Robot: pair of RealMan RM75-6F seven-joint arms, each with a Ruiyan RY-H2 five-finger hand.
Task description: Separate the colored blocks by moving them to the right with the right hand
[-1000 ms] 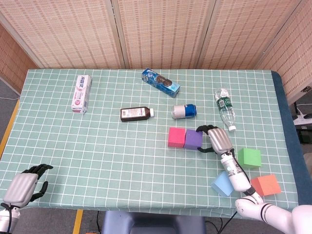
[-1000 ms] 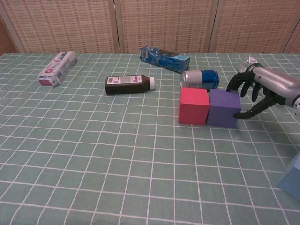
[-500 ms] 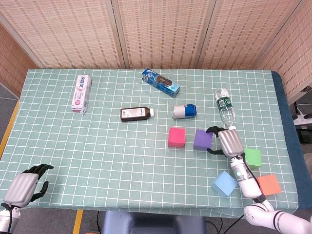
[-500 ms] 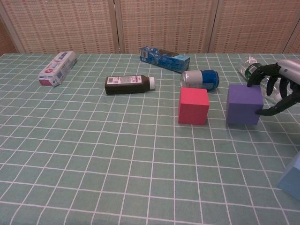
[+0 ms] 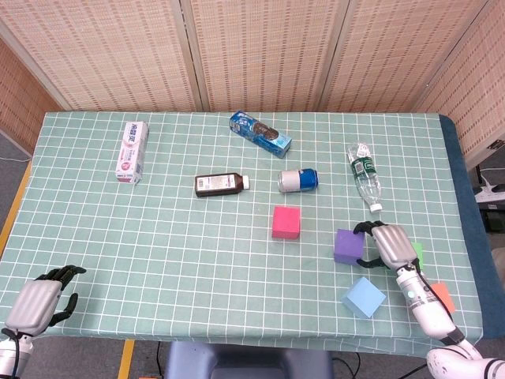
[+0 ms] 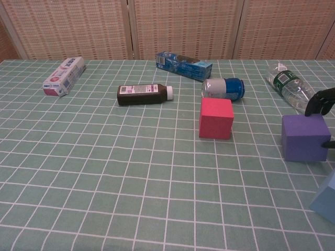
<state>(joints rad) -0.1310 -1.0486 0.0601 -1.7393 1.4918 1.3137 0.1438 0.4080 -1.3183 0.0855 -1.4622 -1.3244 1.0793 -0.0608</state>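
The purple block (image 5: 347, 245) has slid right, pinched by the right hand (image 5: 390, 245).

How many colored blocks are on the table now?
5: pink block mid-table; purple block held by the right hand; light blue block near the front edge; green block and orange block partly hidden behind that arm.

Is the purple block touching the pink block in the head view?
No: the purple block sits well to the right of the pink block, with bare tablecloth between them, gripped by the right robot hand.
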